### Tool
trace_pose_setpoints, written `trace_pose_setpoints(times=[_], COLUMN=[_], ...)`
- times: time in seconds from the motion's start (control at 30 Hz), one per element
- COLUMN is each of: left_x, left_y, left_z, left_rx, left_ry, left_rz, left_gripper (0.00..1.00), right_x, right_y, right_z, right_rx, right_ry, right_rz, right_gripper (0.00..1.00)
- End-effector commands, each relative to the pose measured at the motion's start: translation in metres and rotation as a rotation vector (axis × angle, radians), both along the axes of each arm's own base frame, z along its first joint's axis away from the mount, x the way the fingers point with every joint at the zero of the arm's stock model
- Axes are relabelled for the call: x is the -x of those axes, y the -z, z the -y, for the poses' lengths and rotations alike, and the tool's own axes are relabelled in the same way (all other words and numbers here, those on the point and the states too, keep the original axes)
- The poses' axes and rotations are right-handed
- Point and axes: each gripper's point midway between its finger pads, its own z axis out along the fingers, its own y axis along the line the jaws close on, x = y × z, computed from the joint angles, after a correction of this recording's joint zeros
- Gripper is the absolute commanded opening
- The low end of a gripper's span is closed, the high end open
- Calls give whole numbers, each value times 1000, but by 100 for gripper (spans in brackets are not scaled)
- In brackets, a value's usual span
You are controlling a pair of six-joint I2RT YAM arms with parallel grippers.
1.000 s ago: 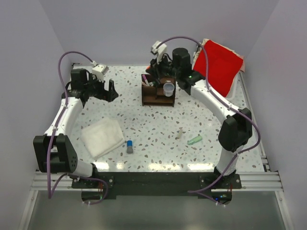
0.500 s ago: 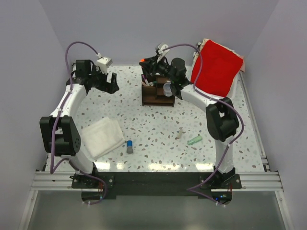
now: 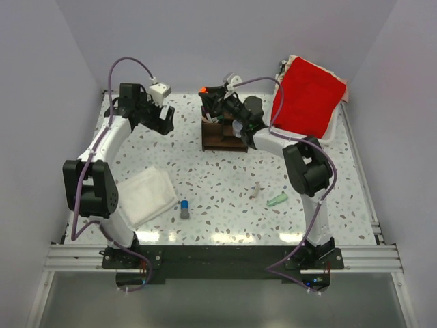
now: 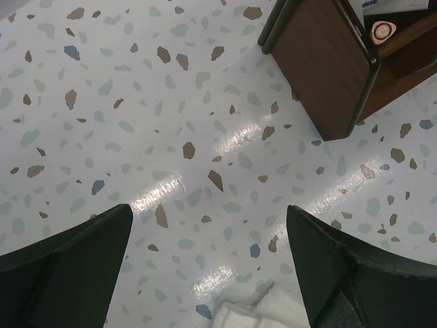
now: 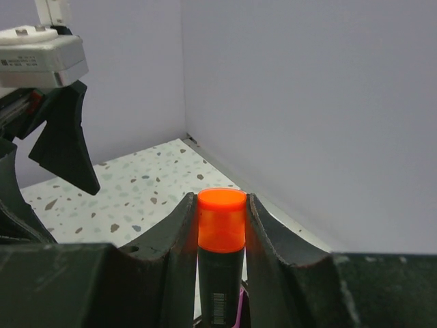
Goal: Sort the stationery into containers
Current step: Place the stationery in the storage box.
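Observation:
My right gripper (image 5: 221,225) is shut on the orange-and-black highlighter (image 5: 220,260), orange cap pointing up, above the back of the dark brown wooden organizer (image 3: 222,137). The highlighter's cap (image 3: 203,89) shows in the top view. A small bluish pot (image 3: 238,127) sits at the organizer's right side. My left gripper (image 4: 208,239) is open and empty over bare table, left of the organizer (image 4: 328,68). On the table lie a blue-capped grey stick (image 3: 184,208), a mint-green piece (image 3: 276,200) and a thin pale pen (image 3: 255,190).
A white folded cloth (image 3: 145,196) lies at the front left; its corner shows in the left wrist view (image 4: 259,316). A white basket with red cloth (image 3: 307,96) stands at the back right. Walls close in behind and at both sides.
My right gripper has swung left over the organizer's back, its arm folding inward, with the highlighter. My left gripper has moved right and further back toward the organizer.

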Motion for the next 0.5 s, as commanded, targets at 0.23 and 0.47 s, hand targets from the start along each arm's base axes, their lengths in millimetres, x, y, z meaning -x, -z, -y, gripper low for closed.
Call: trace_pose_setpoints(times=[0.23, 0.47], left_x=[-14, -12], left_y=[-5, 1], left_z=[3, 6], left_rx=[-28, -18], left_ry=[13, 17], left_rz=[36, 22], left_gripper=[100, 100], right_x=[-5, -7], right_y=[23, 40], right_z=[11, 11], right_rx=[16, 30], right_ry=[66, 70], right_rz=[85, 52], right_gripper=[0, 0])
